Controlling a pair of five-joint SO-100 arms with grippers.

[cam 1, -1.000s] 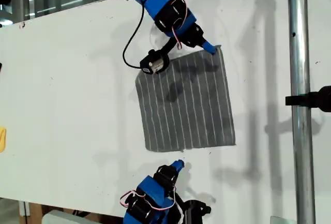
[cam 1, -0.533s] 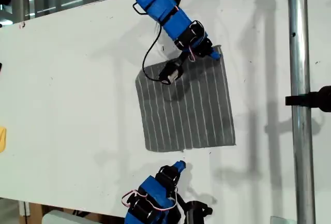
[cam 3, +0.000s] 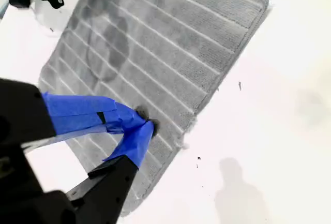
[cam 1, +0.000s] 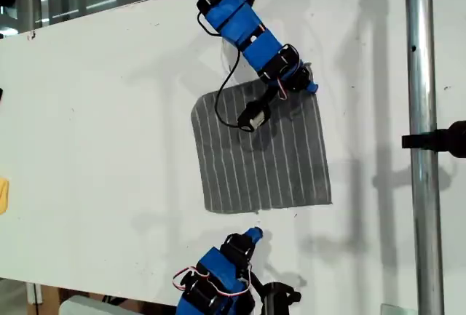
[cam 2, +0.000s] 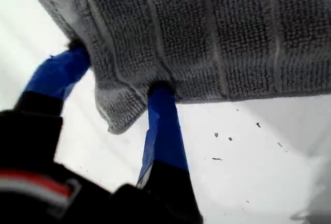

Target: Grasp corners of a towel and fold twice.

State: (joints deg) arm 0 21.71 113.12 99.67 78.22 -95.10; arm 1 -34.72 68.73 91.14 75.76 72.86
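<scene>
White table (cam 1: 95, 148) fills the exterior view, with a yellow scrap (cam 1: 3, 195) at its left edge, the grey striped towel (cam 1: 262, 151) flat in the middle, and a metal pole (cam 1: 422, 184) down its right. My first gripper (cam 1: 309, 86) straddles the towel's corner (cam 2: 116, 118), the upper right one in that view, and seems pinched on it, though cloth hides the tips. My second gripper (cam 3: 145, 128) hangs closed and empty just off the towel's lower edge there.
</scene>
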